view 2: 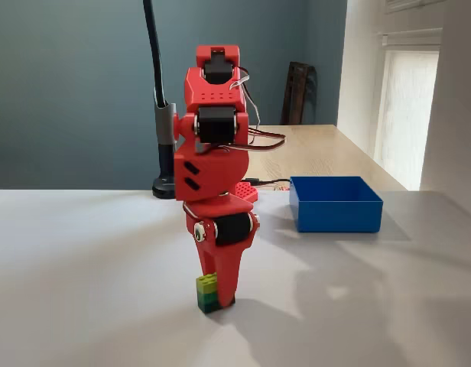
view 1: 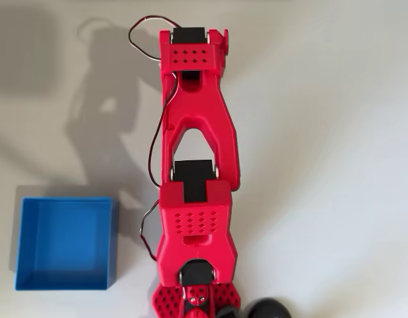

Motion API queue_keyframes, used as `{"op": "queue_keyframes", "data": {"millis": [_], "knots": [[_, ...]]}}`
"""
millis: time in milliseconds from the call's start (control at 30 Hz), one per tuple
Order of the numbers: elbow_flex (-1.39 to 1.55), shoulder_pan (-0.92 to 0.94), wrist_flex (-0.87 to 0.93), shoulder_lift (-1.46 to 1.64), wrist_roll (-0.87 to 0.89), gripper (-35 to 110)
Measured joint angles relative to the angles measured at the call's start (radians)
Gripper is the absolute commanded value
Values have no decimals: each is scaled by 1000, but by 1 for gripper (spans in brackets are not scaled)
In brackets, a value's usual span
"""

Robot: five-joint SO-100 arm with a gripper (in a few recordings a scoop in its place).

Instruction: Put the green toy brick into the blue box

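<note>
In the fixed view the green toy brick (view 2: 207, 293) stands on the white table, lime on top with a darker green base. My red gripper (view 2: 217, 298) points straight down, and its fingers are down around the brick. One tapering finger (view 2: 224, 271) shows in front of the brick; the other jaw is partly hidden behind it, so I cannot tell whether the brick is clamped. The blue box (view 2: 335, 205) sits empty further back on the right. From overhead the blue box (view 1: 65, 244) lies at the lower left, and the arm covers the brick.
The red arm (view 1: 194, 165) stretches from its base at the bottom edge up the middle of the overhead view. A black pole on a round base (view 2: 165, 183) stands behind the arm. A wooden table lies beyond the white one.
</note>
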Motion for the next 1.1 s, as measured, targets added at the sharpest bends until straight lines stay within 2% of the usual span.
{"op": "queue_keyframes", "data": {"millis": [433, 767, 1100], "knots": [[0, 2, 0, 0, 41, 0], [-35, 6, 55, 8, 184, 0], [98, -35, 86, 279, 189, 0]]}}
